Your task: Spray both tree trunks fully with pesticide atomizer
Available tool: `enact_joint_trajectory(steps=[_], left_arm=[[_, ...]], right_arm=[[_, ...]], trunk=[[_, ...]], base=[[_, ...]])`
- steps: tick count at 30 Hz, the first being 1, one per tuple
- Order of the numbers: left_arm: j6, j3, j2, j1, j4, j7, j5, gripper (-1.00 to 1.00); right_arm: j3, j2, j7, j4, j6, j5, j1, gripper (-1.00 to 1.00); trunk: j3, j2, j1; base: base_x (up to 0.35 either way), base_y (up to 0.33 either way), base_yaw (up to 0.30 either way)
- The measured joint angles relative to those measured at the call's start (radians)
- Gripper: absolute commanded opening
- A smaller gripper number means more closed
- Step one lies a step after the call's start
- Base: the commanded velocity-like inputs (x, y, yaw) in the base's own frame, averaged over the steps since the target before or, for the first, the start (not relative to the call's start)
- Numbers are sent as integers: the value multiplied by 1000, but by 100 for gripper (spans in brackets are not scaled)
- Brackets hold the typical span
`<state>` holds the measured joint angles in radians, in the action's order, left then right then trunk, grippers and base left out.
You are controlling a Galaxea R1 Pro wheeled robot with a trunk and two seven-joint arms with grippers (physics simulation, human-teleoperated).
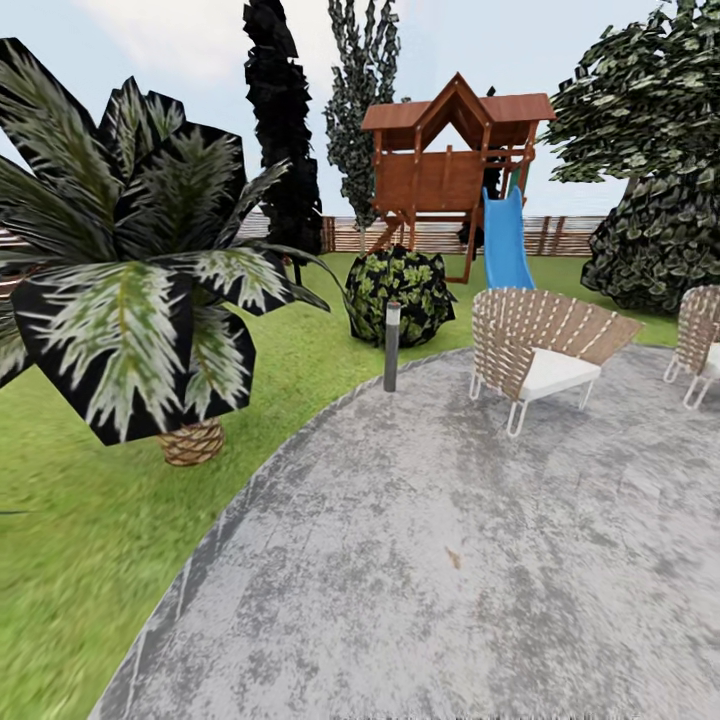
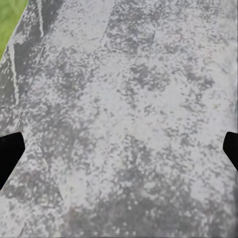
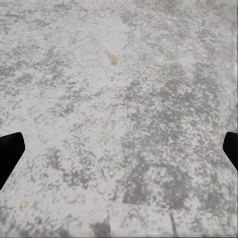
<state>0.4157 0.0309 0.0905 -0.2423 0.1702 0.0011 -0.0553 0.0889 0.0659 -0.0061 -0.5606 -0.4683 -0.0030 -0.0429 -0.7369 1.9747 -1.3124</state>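
Underfoot, grey mottled stone paving (image 1: 480,570) bordered by green grass lawn (image 1: 60,560) on the left. Left gripper (image 2: 119,151) and right gripper (image 3: 119,151) both hang over the paving, black fingertips (image 2: 9,148) spread wide, nothing held. Beyond: tan woven wicker chair (image 1: 540,345), short grey bollard lamp (image 1: 392,346), wooden playhouse with blue slide (image 1: 460,160), brown slatted fence (image 1: 560,235).

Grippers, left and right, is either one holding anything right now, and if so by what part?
Nothing is held. The left gripper and the right gripper both stand open, fingertips far apart, with bare grey stone paving showing between them.
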Motion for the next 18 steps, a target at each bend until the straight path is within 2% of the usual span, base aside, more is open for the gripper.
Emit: enact_joint_trajectory(steps=[18], left_arm=[[0,0,0,0,0,0,0,100]], right_arm=[[0,0,0,-1,-1,0,0,100]], trunk=[[-71,126,-69]], base=[[0,0,-277]])
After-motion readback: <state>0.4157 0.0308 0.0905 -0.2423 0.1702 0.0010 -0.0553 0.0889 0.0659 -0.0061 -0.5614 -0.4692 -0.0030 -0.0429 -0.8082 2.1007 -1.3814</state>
